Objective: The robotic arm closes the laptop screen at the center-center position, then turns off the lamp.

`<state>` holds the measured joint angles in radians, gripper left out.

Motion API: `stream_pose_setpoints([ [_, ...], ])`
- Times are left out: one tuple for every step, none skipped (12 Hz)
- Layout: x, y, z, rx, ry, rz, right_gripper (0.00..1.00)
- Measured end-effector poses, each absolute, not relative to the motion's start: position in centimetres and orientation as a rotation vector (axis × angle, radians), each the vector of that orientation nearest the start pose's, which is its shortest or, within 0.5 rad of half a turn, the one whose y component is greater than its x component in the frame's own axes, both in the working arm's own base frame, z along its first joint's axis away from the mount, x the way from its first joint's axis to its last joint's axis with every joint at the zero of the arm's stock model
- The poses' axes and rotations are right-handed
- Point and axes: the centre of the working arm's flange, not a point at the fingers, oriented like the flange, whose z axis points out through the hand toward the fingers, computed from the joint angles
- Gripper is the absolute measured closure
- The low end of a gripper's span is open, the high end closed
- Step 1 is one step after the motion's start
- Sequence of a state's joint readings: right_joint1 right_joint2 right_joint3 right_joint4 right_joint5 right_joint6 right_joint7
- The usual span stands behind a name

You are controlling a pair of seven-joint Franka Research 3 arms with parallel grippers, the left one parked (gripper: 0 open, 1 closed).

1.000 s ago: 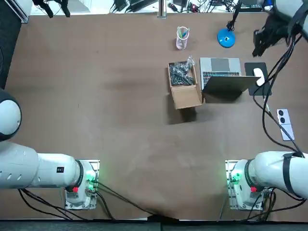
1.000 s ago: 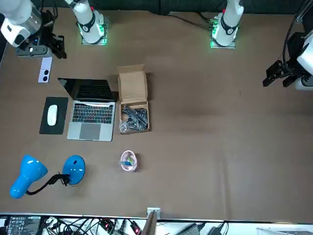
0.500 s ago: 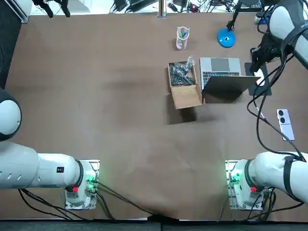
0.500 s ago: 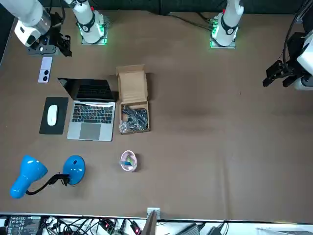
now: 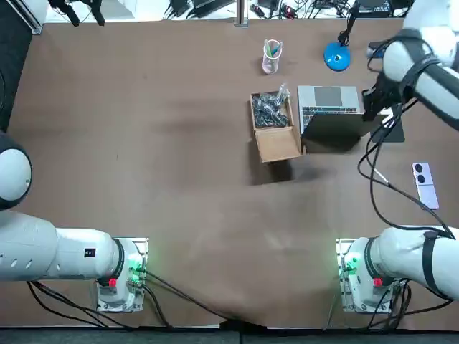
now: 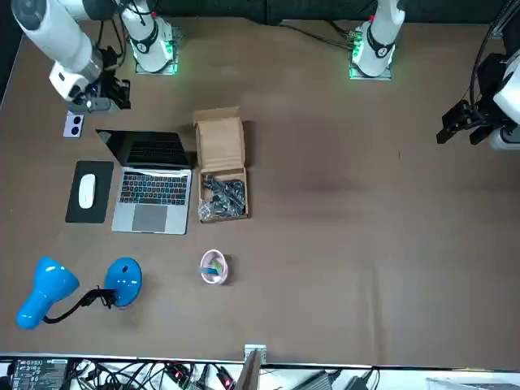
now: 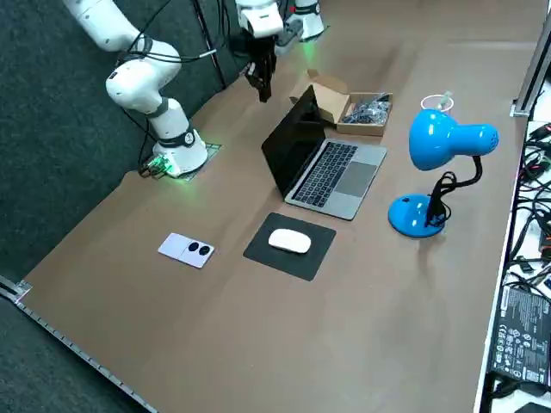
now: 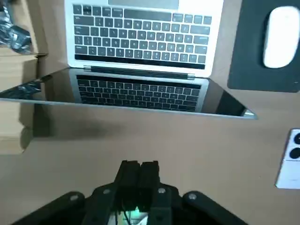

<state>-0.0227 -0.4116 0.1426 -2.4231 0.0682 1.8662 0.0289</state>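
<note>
Now | claw (image 8: 139,174) pinched narrow | open laptop (image 8: 145,56) just ahead, lid's back toward claw, apart

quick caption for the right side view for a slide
The right gripper, shut, hangs behind the lid of the open laptop, with the blue lamp, mouse and cardboard box nearby.
</note>
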Motion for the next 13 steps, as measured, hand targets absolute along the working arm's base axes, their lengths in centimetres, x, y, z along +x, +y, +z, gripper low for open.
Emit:
stream_pose_setpoints([
  [40.1,5.8,43.2,-3.138,-0.073,0.246,0.98],
  [40.2,6.4,41.2,-3.144,-0.069,0.261,0.98],
  [40.2,6.8,40.6,-3.148,-0.073,0.259,0.98],
  [40.2,7.1,40.2,-3.152,-0.076,0.253,0.98],
  [40.2,7.3,39.8,-3.154,-0.079,0.244,0.98],
  [40.3,7.4,39.5,-3.155,-0.080,0.237,0.98],
  [40.4,7.4,39.1,-3.154,-0.079,0.226,0.98],
  [40.6,7.4,38.7,-3.152,-0.079,0.220,0.98],
  [40.9,7.5,38.4,-3.151,-0.078,0.213,0.98],
  [41.2,7.5,38.0,-3.149,-0.074,0.204,0.98],
  [41.4,7.5,37.7,-3.148,-0.071,0.190,0.98],
  [41.7,7.5,37.6,-3.147,-0.069,0.171,0.98],
  [42.0,7.5,37.6,-3.145,-0.068,0.149,0.98],
])
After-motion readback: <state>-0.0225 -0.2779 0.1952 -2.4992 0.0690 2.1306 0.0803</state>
